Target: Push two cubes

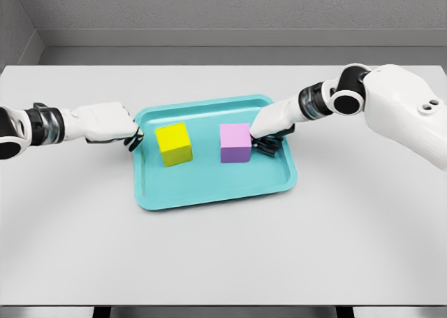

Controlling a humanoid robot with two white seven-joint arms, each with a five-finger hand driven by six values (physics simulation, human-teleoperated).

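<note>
- The yellow cube [174,144] and the purple cube [235,142] are seated side by side in the teal tray [209,192] at the centre of the counter [223,262].
- Both cubes are judged rigid, light and free to slide; outer side faces are to be pushed, not gripped.
- No long axis is present; the yellow cube is turned slightly.
- The left hand [129,133] is curled, holding nothing, at the tray's 9 o'clock rim.
- The right hand [267,140] is curled against the purple cube's 3 o'clock face.

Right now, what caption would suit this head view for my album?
Two white robot hands flank a yellow cube and a pink cube on a teal tray.
</note>
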